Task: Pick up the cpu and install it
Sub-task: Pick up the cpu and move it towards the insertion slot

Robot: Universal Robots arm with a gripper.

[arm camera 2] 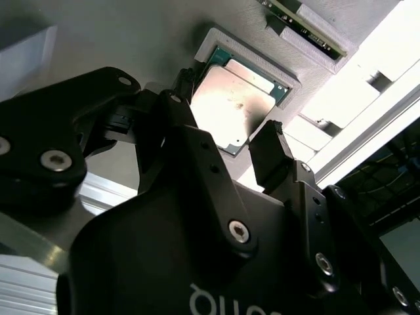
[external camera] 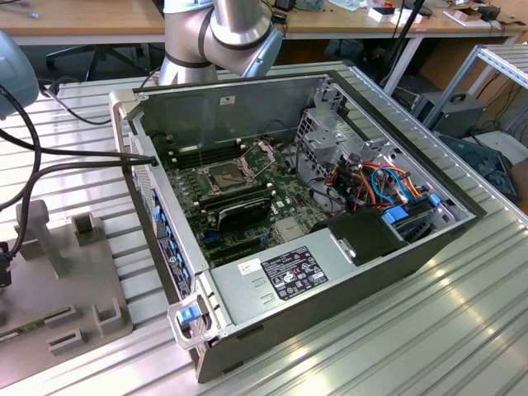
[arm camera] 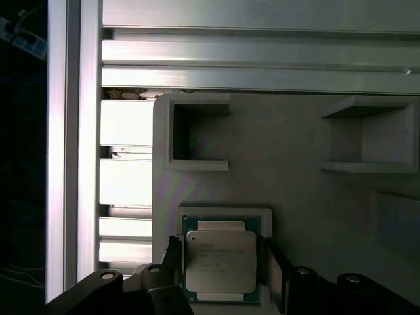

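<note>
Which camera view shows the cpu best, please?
The first wrist view: the cpu faces the camera squarely in its grey holder, between the jaws. The second wrist view shows it slanted and glaring, one edge behind the jaws.

From where I stand, no print here can be made out. In the exterior view a black-and-white label [external camera: 285, 272] lies on the grey power supply [external camera: 256, 303], its lines and small signs too small to tell. A little white sticker [external camera: 227, 101] sits on the case wall [external camera: 264, 124], equally unreadable. In the first wrist view the cpu [arm camera: 220, 261] bears faint rows of print on its silvery face. In the second wrist view pale letters [arm camera 2: 223, 303] stand on the body of the gripper [arm camera 2: 230, 108], cut off at the edge.
</note>
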